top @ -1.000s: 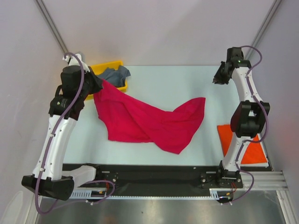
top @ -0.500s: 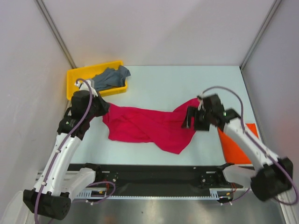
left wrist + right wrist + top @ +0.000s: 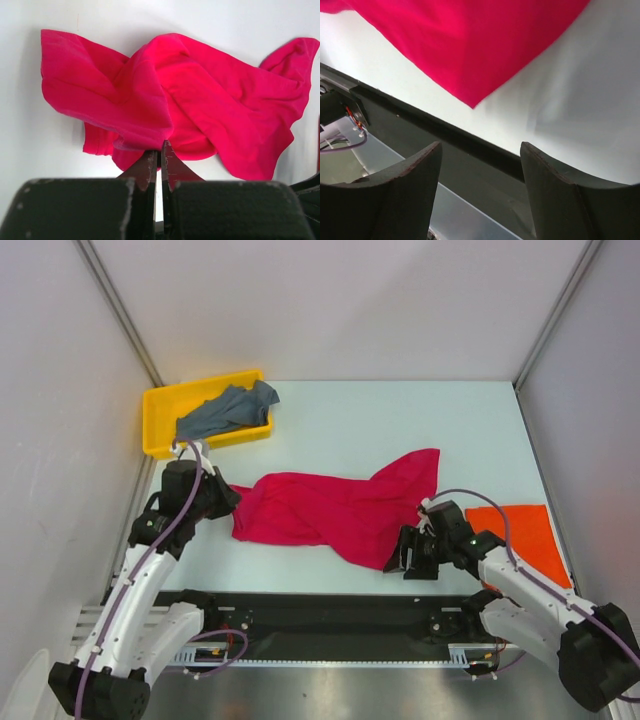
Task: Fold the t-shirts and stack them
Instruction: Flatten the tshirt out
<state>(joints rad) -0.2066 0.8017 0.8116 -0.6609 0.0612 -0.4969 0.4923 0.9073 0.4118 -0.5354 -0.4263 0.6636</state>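
Observation:
A crimson-pink t-shirt (image 3: pixel 330 510) lies crumpled across the middle of the table. My left gripper (image 3: pixel 226 502) is shut on its left edge; in the left wrist view the fingertips (image 3: pixel 161 148) pinch a fold of the shirt (image 3: pixel 200 100). My right gripper (image 3: pixel 404 560) stands open, low over the table's near edge, just beside the shirt's near corner (image 3: pixel 470 55), with nothing between its fingers (image 3: pixel 415 165). An orange-red t-shirt (image 3: pixel 520 535) lies flat at the right. A grey-blue t-shirt (image 3: pixel 225 410) lies bunched in the tray.
The yellow plastic tray (image 3: pixel 160 420) stands at the back left corner. A black rail (image 3: pixel 330 615) runs along the table's near edge, right under my right gripper (image 3: pixel 480 150). Grey walls close in the left, back and right sides.
My left gripper came down and nearer with the shirt's edge, laying the cloth flatter. My right arm swung from the back right to the shirt's near corner and its jaws opened.

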